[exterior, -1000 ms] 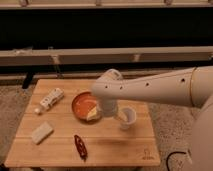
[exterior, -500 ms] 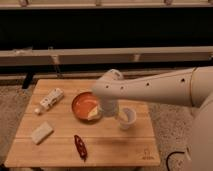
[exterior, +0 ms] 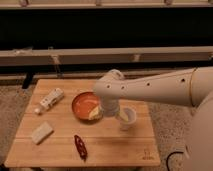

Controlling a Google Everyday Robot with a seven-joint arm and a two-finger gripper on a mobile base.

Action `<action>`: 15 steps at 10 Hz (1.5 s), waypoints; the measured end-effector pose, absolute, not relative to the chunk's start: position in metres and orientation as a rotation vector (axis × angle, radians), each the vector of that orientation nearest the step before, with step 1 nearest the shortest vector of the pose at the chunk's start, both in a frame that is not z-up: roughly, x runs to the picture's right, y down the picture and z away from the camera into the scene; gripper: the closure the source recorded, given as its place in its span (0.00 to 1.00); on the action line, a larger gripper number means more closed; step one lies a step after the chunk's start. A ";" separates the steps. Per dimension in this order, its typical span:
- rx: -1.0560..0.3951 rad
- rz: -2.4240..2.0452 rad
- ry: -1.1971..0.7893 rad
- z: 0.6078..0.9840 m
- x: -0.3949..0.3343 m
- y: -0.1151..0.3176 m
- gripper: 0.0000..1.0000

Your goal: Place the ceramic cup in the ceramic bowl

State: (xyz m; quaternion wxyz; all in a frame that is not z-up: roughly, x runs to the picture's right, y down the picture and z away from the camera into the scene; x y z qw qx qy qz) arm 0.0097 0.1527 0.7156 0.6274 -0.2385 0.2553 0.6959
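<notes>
1. Ceramic cup (exterior: 127,117) — white, upright — is just right of the orange ceramic bowl (exterior: 82,102).
2. Gripper (exterior: 117,116) hovers at the cup's left side, by the bowl's rim — it is open and holds nothing.

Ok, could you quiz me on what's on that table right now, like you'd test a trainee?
1. Seen from the camera, where is the cup relative to the bowl? A) inside it B) to its right C) to its left
2. True or false: the tool is down near the table, right beside the cup.
3. Fill in: the white block lies nearest the table's ___ corner, seen from the camera.

Key: 1 B. 2 False. 3 front-left.
</notes>
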 end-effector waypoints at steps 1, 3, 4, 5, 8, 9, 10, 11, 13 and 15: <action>-0.546 1.596 0.585 0.716 0.010 0.152 0.00; -0.542 1.597 0.586 0.717 0.012 0.152 0.00; -0.537 1.597 0.584 0.722 0.017 0.148 0.00; -0.532 1.593 0.583 0.730 0.023 0.140 0.00; -0.530 1.578 0.578 0.747 0.031 0.129 0.00; -0.531 1.573 0.579 0.752 0.033 0.128 0.00; -0.535 1.570 0.581 0.756 0.032 0.128 0.00; -0.541 1.566 0.586 0.760 0.032 0.131 0.00; -0.561 1.563 0.597 0.769 0.029 0.141 0.00; -0.575 1.568 0.594 0.776 0.029 0.148 0.00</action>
